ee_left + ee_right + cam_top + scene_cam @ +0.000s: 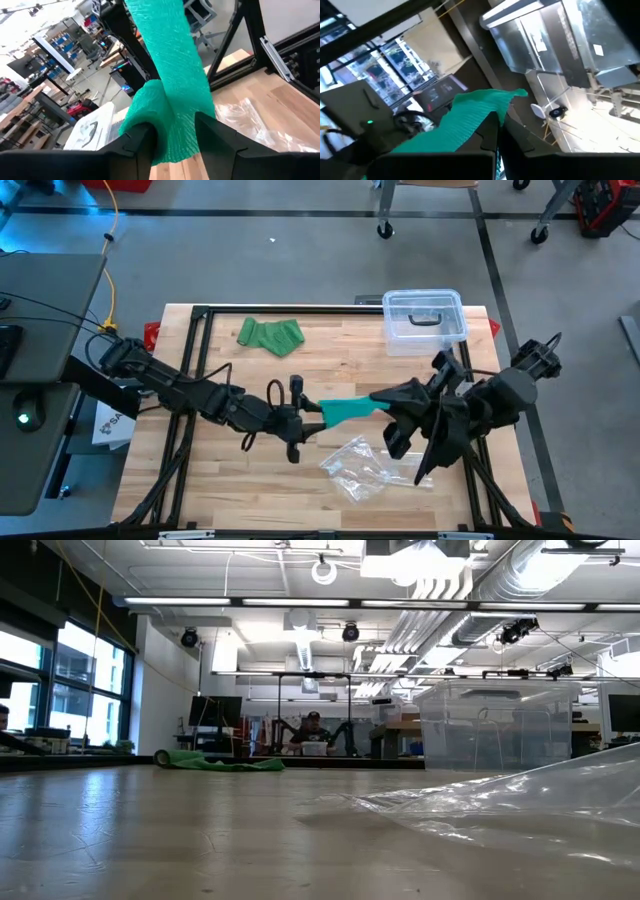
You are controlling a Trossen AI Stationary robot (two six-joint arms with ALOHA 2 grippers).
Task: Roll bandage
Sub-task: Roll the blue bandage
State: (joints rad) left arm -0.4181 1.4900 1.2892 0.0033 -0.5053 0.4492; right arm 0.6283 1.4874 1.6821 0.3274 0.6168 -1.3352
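Two dark arms meet over the middle of the desk (250, 470), and between them hangs one strip of green bandage (348, 410), stretched in the air above the wood rather than lying on it. The left gripper (312, 416) has one end: from its wrist camera, the two fingers (137, 145) sit narrowly on either side of a bunched fold of the bandage (170, 115), which runs up and away toward the other arm. The right gripper (382, 397) has the far end, its fingers pinched tight together on the cloth, with a short green tip poking out past them in its own wrist view (485, 102).

A second green bandage (270, 335) lies crumpled near the far edge of the desk, toward the left corner; from table height it shows as a low green heap (220, 761). So two bandages in all, one held and one lying loose.

One clear plastic box (424, 320) stands at the far right corner, with a dark handle on its lid. One crinkled clear plastic wrapper (362, 468) lies near the front edge, right of centre, just below the right arm.

Far back in the room, one person (313, 730) sits at a bench.
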